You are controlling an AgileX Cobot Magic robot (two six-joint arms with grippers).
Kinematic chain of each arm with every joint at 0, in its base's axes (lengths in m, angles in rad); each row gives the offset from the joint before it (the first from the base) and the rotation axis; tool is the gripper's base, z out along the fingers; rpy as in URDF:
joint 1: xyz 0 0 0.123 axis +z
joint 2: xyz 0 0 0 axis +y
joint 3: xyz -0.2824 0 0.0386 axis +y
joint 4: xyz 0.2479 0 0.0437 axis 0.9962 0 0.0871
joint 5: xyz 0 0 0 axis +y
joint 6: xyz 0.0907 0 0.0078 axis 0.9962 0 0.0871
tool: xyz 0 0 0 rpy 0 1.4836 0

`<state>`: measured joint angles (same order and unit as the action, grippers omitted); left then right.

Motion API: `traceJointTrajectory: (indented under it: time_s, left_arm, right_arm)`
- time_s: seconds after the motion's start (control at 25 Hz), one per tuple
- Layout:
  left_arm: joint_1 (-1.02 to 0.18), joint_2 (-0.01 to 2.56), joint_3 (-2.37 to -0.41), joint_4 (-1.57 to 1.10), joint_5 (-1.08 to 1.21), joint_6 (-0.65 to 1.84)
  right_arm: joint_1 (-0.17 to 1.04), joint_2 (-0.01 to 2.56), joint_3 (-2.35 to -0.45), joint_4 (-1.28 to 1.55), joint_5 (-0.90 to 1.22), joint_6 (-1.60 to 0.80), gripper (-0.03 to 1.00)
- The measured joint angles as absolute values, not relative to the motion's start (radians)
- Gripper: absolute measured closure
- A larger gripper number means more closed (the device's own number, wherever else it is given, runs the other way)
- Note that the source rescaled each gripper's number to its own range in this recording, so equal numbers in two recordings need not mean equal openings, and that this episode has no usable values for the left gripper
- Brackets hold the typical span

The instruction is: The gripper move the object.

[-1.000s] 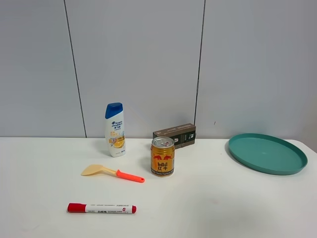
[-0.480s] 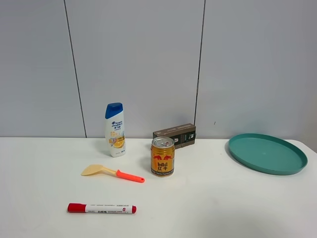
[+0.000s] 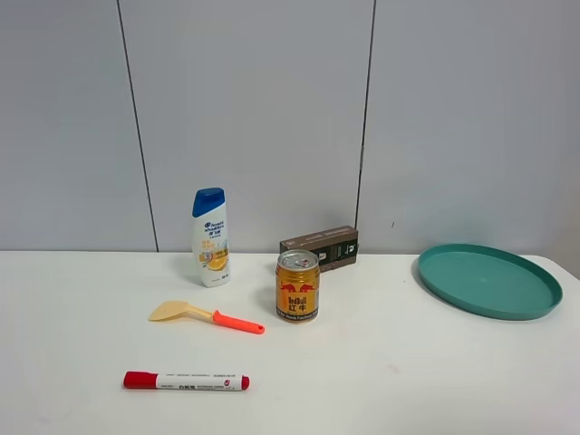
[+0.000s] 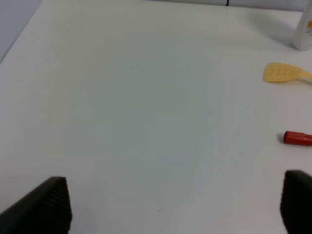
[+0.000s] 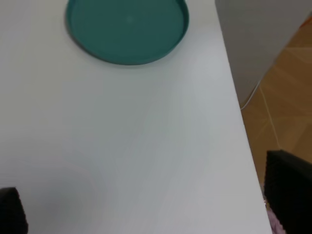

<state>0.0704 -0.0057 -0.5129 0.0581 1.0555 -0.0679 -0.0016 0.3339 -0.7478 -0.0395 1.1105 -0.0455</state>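
Note:
The gold Red Bull can (image 3: pixel 297 286) stands upright near the middle of the white table, in front of a dark box. No arm or gripper shows in the exterior high view. In the left wrist view my left gripper (image 4: pixel 170 204) is open, its black fingers (image 4: pixel 44 207) wide apart over bare table at the left side. In the right wrist view my right gripper (image 5: pixel 148 200) is open, its fingers (image 5: pixel 290 192) spread above the table's right edge. The can shows in neither wrist view.
A white blue-capped shampoo bottle (image 3: pixel 210 237), a yellow spatula with orange handle (image 3: pixel 204 314), a red marker (image 3: pixel 186 381) and a dark box (image 3: pixel 319 247) surround the can. A teal plate (image 3: pixel 489 280) lies at the right, also in the right wrist view (image 5: pixel 127 29).

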Motion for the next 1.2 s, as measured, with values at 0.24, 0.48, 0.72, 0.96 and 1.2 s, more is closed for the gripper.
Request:
traceJointTrajectory:
  time_s: [0.24, 0.48, 0.72, 0.96, 1.2]
  left_arm:
    - [0.07, -0.006, -0.513, 0.058, 1.056, -0.068]
    - [0.07, -0.006, -0.513, 0.058, 1.056, -0.068]
    - [0.07, -0.006, -0.513, 0.058, 1.056, -0.068]
    - [0.07, -0.006, -0.513, 0.058, 1.056, -0.068]
    - [0.07, -0.006, -0.513, 0.058, 1.056, -0.068]
  right_arm:
    - [-0.016, 0.226, -0.541, -0.006, 1.083, -0.048, -0.03]
    - [-0.016, 0.096, -0.507, 0.017, 1.069, -0.091, -0.03]
    - [-0.016, 0.002, -0.507, 0.017, 1.068, -0.101, -0.03]
    - [-0.016, -0.002, -0.507, 0.017, 1.069, -0.101, -0.03]
    - [-0.016, -0.002, -0.507, 0.017, 1.069, -0.101, -0.03]
